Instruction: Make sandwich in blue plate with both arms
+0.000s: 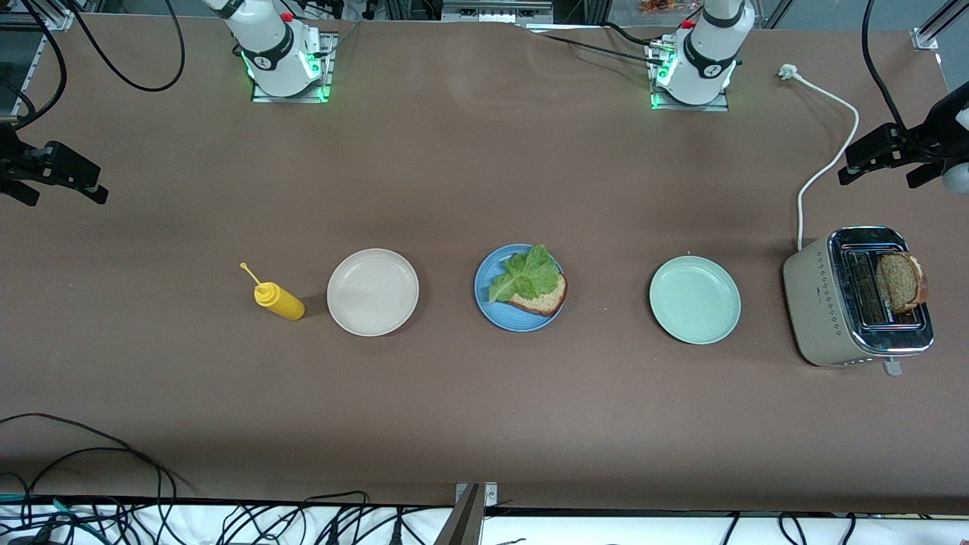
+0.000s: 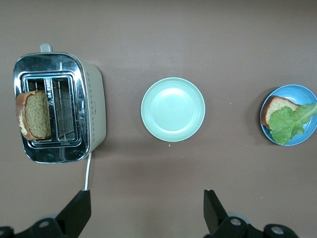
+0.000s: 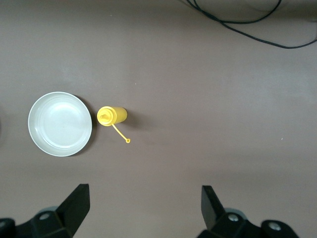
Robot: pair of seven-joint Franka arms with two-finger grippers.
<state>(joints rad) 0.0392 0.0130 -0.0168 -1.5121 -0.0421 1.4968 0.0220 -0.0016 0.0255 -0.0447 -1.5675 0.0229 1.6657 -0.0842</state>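
Now the blue plate (image 1: 500,314) holds a bread slice (image 1: 543,298) under lettuce (image 1: 524,275); the toaster (image 1: 814,303) at its 3 o'clock holds another slice (image 1: 901,281). Beige plate (image 1: 372,291) and green plate (image 1: 694,299) hold nothing. Left gripper (image 2: 147,210) and right gripper (image 3: 145,208) wait, fingers spread wide, gripping nothing.

Front cam high, facing the bases, whole tabletop (image 1: 484,424). Both wrist cams look straight down from well up; left shares toaster (image 2: 59,115), probably no wrist overlap.
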